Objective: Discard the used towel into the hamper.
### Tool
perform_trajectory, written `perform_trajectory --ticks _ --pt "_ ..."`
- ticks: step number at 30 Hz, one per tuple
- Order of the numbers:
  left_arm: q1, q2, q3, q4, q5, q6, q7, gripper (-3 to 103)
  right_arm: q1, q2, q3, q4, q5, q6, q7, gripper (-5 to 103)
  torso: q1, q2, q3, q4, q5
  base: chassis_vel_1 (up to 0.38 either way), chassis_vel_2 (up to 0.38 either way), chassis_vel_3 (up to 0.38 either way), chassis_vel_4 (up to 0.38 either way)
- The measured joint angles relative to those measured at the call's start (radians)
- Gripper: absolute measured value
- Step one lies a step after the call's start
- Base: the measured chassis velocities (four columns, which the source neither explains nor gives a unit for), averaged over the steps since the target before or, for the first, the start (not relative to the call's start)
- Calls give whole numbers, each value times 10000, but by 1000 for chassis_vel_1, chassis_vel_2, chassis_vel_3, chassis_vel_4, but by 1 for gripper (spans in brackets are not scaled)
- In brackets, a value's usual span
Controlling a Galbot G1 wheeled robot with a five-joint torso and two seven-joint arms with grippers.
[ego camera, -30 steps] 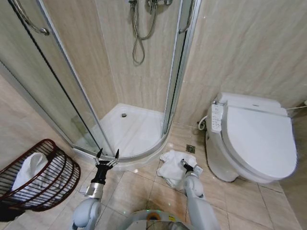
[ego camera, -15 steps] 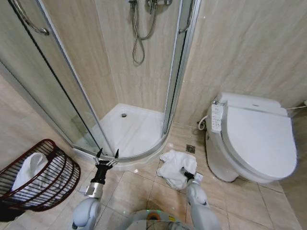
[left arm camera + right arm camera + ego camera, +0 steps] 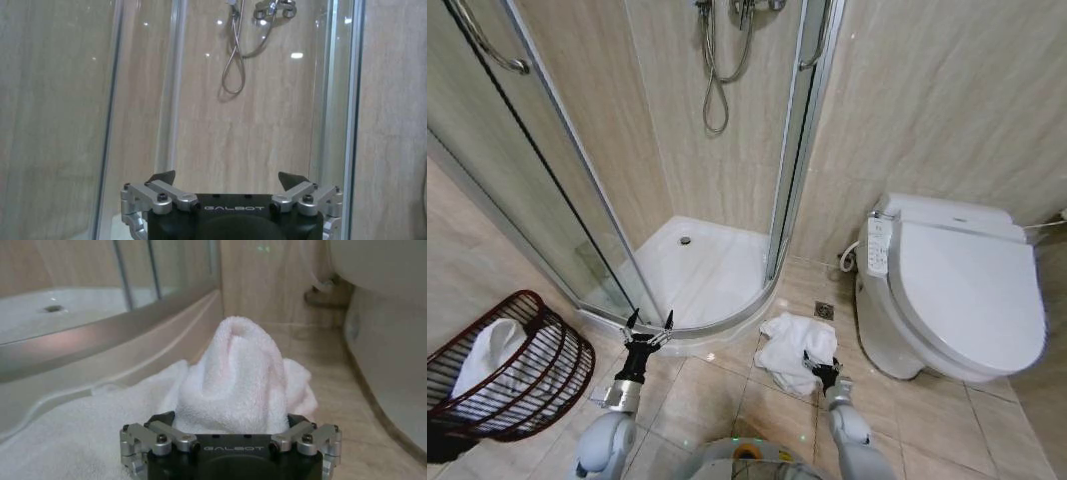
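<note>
Towel [image 3: 795, 348], white and crumpled, lies on the tiled floor [image 3: 717, 395] between the shower tray [image 3: 702, 270] and the toilet [image 3: 957, 290], just by a small floor drain [image 3: 825, 310]. Largest in the room is the corner shower [image 3: 657, 150], its glass doors open onto the white tray and a hose [image 3: 717, 90] hanging on the tiled wall. To the right stands the toilet with its lid down and a control panel [image 3: 879, 245] on the side facing the shower.

At the far left of the head view the hamper [image 3: 512, 368], dark red-brown wire, leans tilted on the floor with a white cloth [image 3: 487, 355] already inside it; it is well apart from the towel on the floor.

The right gripper [image 3: 821, 367] sits at the near edge of that towel. In its wrist view a tall fold of towel [image 3: 243, 380] rises between its fingers [image 3: 297, 421], which are wide open on both sides, not yet pinching it.

The left gripper [image 3: 648, 326] hangs low over the floor just before the tray's rim, fingers [image 3: 162, 176] spread wide with nothing between them, pointing toward the shower.
</note>
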Motion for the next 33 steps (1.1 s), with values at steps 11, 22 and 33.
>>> perform_trajectory --ticks 11,22,33 --pt "-8 9 -27 22 -43 -35 -10 100 50 32 11 -35 77 110 -127 74 0 0 0 0 0 0 0 0 0" --pt "4 3 -37 25 -75 -57 -14 100 -7 38 25 155 261 -54 391 30 0 0 0 0 0 0 0 0 0" --pt "11 0 -37 -55 -67 -57 -15 100 -347 -18 441 768 -395 280 -71 5 0 0 0 0 0 0 0 0 0"
